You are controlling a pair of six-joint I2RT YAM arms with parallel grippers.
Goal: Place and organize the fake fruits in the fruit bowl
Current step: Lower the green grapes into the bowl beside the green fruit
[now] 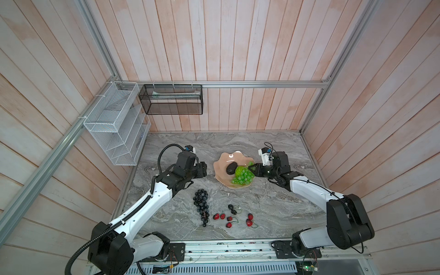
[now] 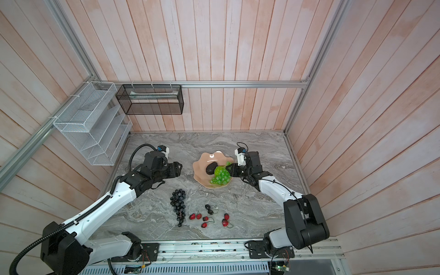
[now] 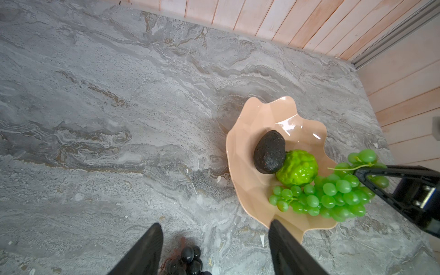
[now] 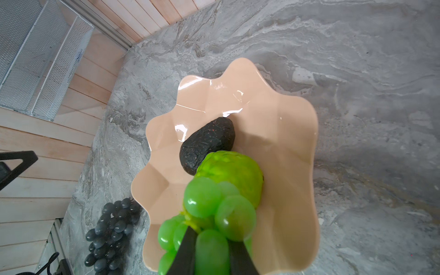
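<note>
Grip first: the right gripper (image 1: 250,168) is closed on the stem end of the translucent green grape bunch (image 1: 242,177), at the right edge of the fruit bowl (image 1: 223,158). From the fingertips the bunch trails toward the bowl's near-right side, its long axis running from the gripper toward the front rim. Most berries rest inside, though in the left wrist view some appear to hang out over the rim. Judged from this, the bunch needs to go leftward, toward the bowl's centre, before it is let go.

Inside the bowl, the black avocado (image 1: 230,168) and the bright green knobbly fruit (image 3: 297,167) lie touching each other, and the grapes press against the knobbly fruit.

On the table (image 1: 273,209), the dark purple grape bunch (image 1: 202,207) lies with its wide end away from the robot. The cherries (image 1: 229,218) are scattered just beside it. The left gripper (image 1: 202,169), jaws apart and empty, hovers left of the bowl and is the nearer one to that bunch.
</note>
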